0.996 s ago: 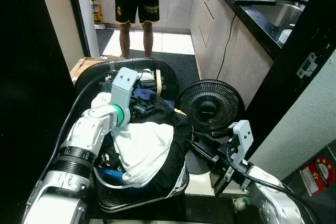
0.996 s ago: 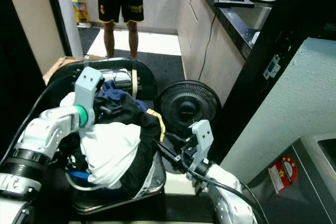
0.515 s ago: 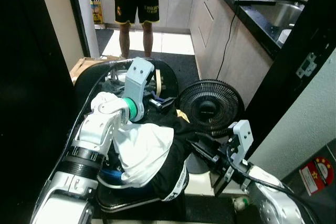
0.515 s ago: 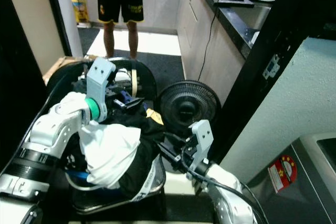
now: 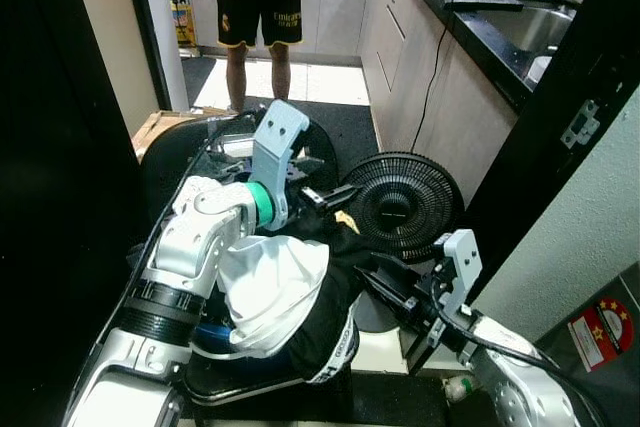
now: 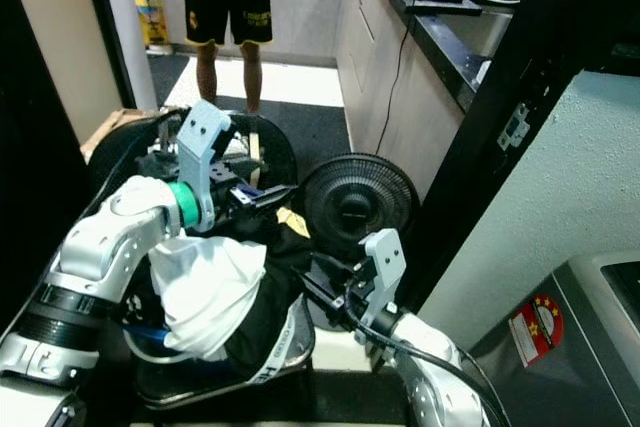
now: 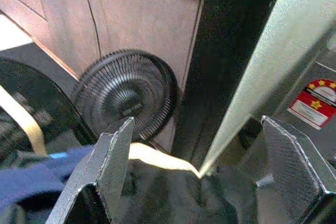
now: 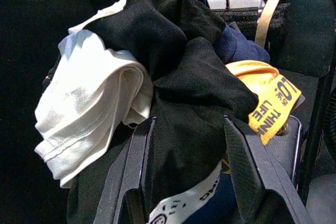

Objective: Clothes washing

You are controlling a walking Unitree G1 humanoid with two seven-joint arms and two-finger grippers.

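Note:
A laundry basket (image 5: 343,345) holds a heap of clothes: a white garment (image 5: 270,282) on the near side, a black garment (image 8: 184,93) draped over the right rim, navy cloth (image 8: 239,45) and a yellow printed piece (image 8: 270,103) behind. My left gripper (image 5: 338,195) hovers over the top of the heap, pointing at the fan. It is open, with nothing between its fingers (image 7: 113,156). My right gripper (image 5: 368,269) sits low at the basket's right side, open, its tips just short of the black garment.
A black floor fan (image 5: 402,202) stands right of the basket, against the cabinets under a dark counter (image 5: 490,27). A person (image 5: 262,7) stands in the passage beyond. A cardboard box (image 5: 155,127) lies far left. A grey appliance with a red sticker (image 5: 598,332) is near right.
My left arm has risen out of the heap and swung right, its fingers now pointing at the fan. The black garment hangs further over the right rim. The right arm stayed put.

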